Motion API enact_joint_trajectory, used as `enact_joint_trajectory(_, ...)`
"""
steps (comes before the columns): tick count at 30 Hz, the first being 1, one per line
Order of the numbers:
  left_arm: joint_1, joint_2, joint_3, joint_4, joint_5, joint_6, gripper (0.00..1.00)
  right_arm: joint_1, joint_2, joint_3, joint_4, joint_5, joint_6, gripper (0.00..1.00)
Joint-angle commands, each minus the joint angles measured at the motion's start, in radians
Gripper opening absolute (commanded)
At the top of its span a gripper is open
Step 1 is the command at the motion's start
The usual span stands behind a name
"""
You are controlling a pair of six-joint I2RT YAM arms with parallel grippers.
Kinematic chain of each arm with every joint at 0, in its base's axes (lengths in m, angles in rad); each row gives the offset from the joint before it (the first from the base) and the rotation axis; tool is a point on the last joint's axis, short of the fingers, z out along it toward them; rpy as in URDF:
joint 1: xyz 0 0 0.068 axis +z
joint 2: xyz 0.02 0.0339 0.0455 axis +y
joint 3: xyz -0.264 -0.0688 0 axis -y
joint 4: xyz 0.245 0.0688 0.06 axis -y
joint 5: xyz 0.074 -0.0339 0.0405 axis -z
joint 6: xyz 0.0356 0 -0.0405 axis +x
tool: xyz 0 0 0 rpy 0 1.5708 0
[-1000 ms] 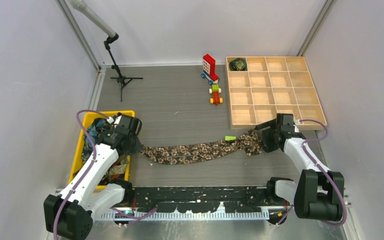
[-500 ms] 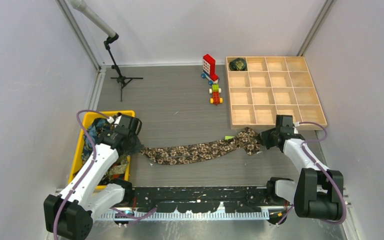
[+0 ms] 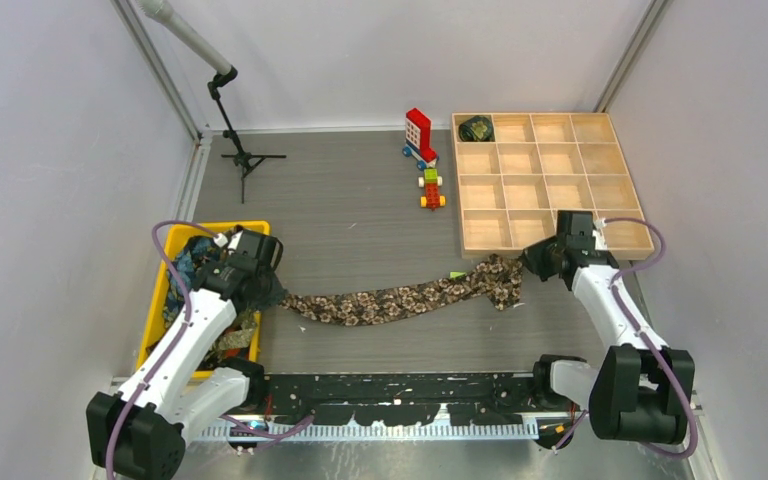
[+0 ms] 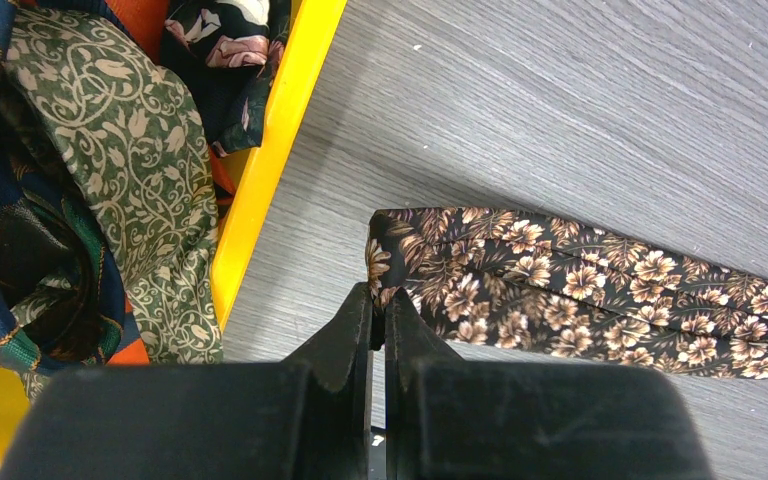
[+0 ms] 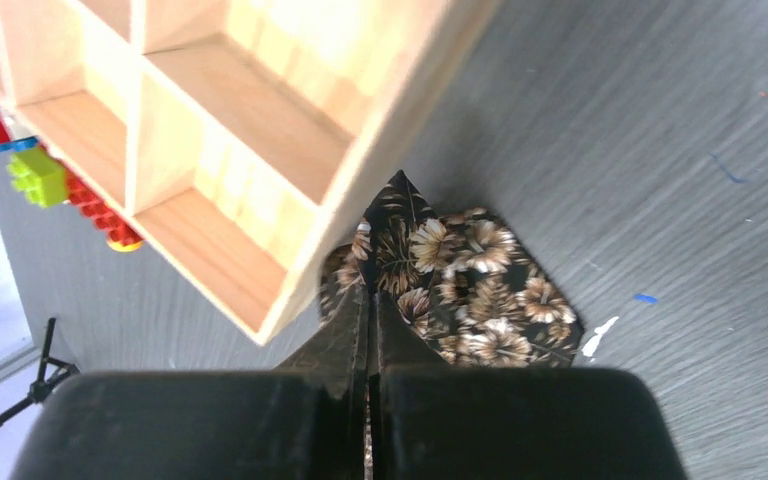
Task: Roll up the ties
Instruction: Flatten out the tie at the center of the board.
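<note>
A brown floral tie [image 3: 400, 300] lies stretched across the grey table between my two grippers. My left gripper [image 3: 278, 296] is shut on its narrow end beside the yellow bin; in the left wrist view the fingers [image 4: 360, 320] pinch the tie's [image 4: 580, 290] folded corner. My right gripper [image 3: 528, 264] is shut on the wide end, just below the wooden tray's near corner. The right wrist view shows the gripper [image 5: 368, 292] clamped on the tie's [image 5: 470, 290] pointed tip. A rolled tie [image 3: 476, 128] sits in the tray's far-left compartment.
The yellow bin [image 3: 156, 300] at the left holds several loose ties [image 4: 110, 160]. The wooden compartment tray [image 3: 457, 190] stands at the right. Toy bricks [image 3: 421, 135] and a small green block [image 3: 457, 275] lie near the tray. A microphone stand [image 3: 242, 155] stands at the back left.
My right gripper closed on the tie's wide end and moved up and right toward the tray, drawing the tie with it. The left gripper kept its hold.
</note>
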Motion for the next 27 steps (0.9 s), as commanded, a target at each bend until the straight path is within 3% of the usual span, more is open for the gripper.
enact_joint_trajectory(1, 0.005, -0.019, -0.011, 0.028, -0.005, 0.007, 0.00, 0.048, -0.002, 0.141, -0.089, 0.061, -0.064, 0.00)
enact_joint_trajectory(14, 0.006, -0.035, -0.015, 0.027, -0.013, 0.002, 0.00, 0.483, 0.279, 0.373, -0.229, 0.187, 0.024, 0.02)
enact_joint_trajectory(17, 0.006, -0.032, -0.013, 0.027, -0.011, 0.003, 0.00, 0.494, 0.321, 0.424, -0.307, 0.207, -0.018, 0.46)
enact_joint_trajectory(19, 0.006, -0.032, -0.014, 0.027, -0.009, 0.003, 0.00, 0.492, 0.306, 0.437, -0.325, 0.223, -0.075, 0.63)
enact_joint_trajectory(22, 0.006, -0.032, -0.017, 0.033, -0.009, 0.004, 0.00, 0.460, 0.239, 0.420, -0.315, 0.204, -0.123, 0.74)
enact_joint_trajectory(27, 0.006, -0.029, -0.017, 0.034, -0.011, 0.004, 0.00, 0.334, 0.123, 0.332, -0.310, 0.171, -0.125, 0.76)
